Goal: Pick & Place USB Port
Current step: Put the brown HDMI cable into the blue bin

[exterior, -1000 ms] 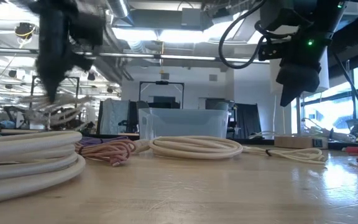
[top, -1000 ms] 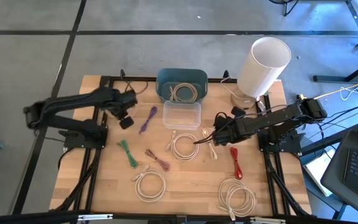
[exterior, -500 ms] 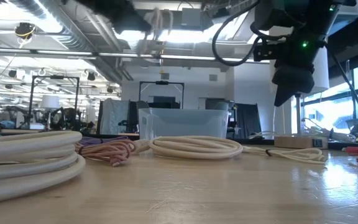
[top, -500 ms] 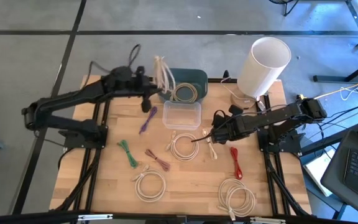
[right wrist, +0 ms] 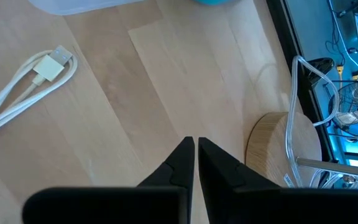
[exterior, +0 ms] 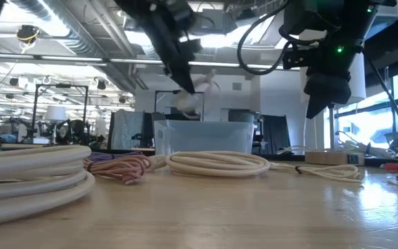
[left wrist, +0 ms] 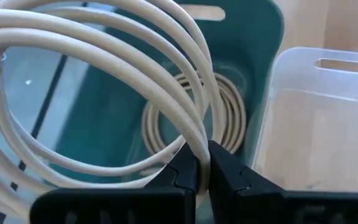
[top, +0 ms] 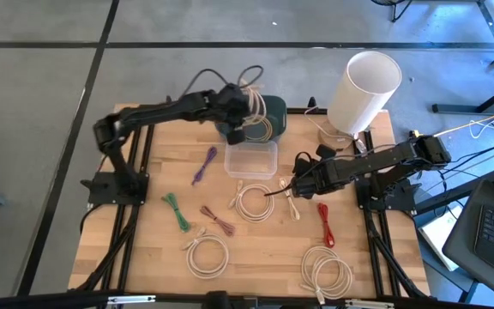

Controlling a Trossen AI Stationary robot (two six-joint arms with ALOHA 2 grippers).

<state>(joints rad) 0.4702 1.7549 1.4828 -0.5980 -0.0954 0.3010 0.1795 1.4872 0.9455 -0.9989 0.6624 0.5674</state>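
Note:
A coiled cream USB cable [left wrist: 104, 68] hangs over the teal bin [top: 268, 110] at the table's far edge, with my left gripper [left wrist: 202, 167] shut on it. The high view shows that gripper [top: 247, 122] above the bin, and the low view [exterior: 185, 81] shows it above the clear container. Another cream coil [left wrist: 191, 118] lies on the bin's floor. My right gripper [top: 274, 193] hovers shut and empty over the table's middle right, its fingertips [right wrist: 196, 147] above bare wood beside a short cream cable with a USB plug [right wrist: 45, 68]. My left gripper pinches the coil's bundled strands [left wrist: 195, 142] between its two fingers at one spot on the loop. The fingers slant down toward the right and lie across the strands. The coil is lifted clear, its loops [top: 251, 79] spreading over the teal bin.
A clear container [top: 251, 158] sits just near of the bin, and a tall white cylinder [top: 369, 86] stands at the far right. Loose cables lie about the table: purple [top: 204, 163], green [top: 176, 210], red [top: 324, 223], and cream coils [top: 208, 254] [top: 328, 270] [top: 254, 203].
My left gripper has swung from the table's left side toward the far edge and right, rising a little and turning, with the cream coil in its fingers. The coil, lifted clear throughout, now hangs over the teal bin. My right gripper has kept still.

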